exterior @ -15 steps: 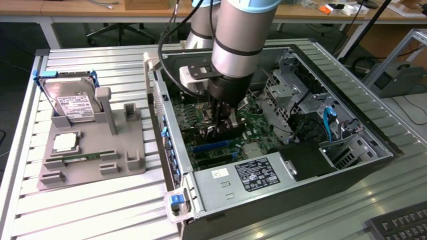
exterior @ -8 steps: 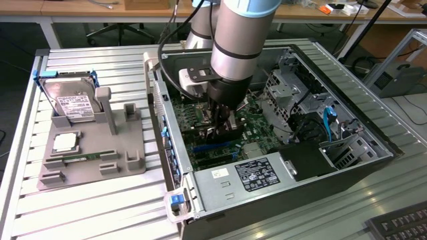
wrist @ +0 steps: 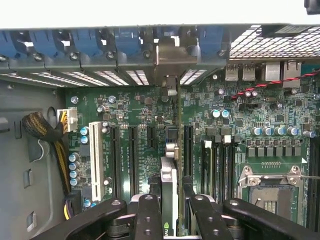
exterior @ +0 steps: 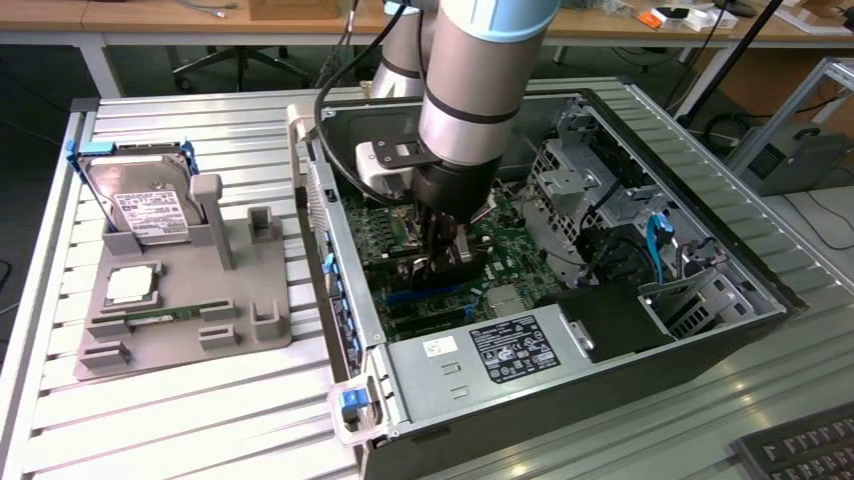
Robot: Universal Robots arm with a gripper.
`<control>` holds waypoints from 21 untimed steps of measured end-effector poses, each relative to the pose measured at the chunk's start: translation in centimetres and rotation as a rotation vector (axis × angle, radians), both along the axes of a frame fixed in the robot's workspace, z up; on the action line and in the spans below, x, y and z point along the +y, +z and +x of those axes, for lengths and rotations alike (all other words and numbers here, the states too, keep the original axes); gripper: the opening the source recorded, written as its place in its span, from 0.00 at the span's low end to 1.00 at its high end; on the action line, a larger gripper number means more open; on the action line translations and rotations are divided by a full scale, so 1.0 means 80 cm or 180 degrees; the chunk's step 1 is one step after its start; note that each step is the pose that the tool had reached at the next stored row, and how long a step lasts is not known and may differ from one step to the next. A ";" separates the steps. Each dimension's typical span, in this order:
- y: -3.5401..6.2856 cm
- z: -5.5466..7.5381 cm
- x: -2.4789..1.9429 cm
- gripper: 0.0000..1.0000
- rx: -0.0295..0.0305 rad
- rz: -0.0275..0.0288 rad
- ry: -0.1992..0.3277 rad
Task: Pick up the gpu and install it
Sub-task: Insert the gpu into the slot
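Note:
The gpu (wrist: 169, 175) stands on edge over the green motherboard (wrist: 145, 107) inside the open computer case (exterior: 441, 400). I see it as a thin vertical strip running between the black expansion slots. Its silver end bracket (wrist: 169, 57) reaches the case's rear slot openings. My gripper (wrist: 172, 220) is shut on the gpu, with one black finger (wrist: 147, 215) on each side of the card. In the exterior view my gripper (exterior: 438, 255) reaches down into the middle of the case, just above the motherboard (exterior: 501, 255).
On the exterior view's left, a grey fixture (exterior: 187, 300) holds a hard drive (exterior: 147, 210), a processor chip (exterior: 130, 285) and a green RAM stick (exterior: 167, 315). Inside the case are the power supply (exterior: 501, 350), drive cages (exterior: 587, 190), a white slot (wrist: 95, 155) and the processor socket (wrist: 272, 192).

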State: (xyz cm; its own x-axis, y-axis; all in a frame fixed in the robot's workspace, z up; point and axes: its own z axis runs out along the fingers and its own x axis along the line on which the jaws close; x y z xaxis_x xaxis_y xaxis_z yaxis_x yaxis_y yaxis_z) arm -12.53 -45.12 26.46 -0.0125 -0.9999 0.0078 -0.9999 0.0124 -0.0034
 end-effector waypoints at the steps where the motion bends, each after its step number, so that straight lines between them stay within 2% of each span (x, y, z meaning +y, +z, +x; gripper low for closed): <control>1: 0.000 0.000 -0.0001 0.27 0.0000 0.0000 -0.0003; 4: -0.001 -0.001 -0.0002 0.27 0.0000 0.0000 -0.0042; 7: -0.001 -0.001 -0.0052 0.27 0.0000 0.0000 -0.0057; 21: 0.001 -0.001 -0.0053 0.27 -0.0001 0.0000 -0.0057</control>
State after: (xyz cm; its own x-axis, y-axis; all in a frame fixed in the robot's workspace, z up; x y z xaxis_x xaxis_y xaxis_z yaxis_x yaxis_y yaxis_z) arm -12.63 -45.55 26.57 -0.0303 -0.9995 0.0076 -0.9995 0.0303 -0.0037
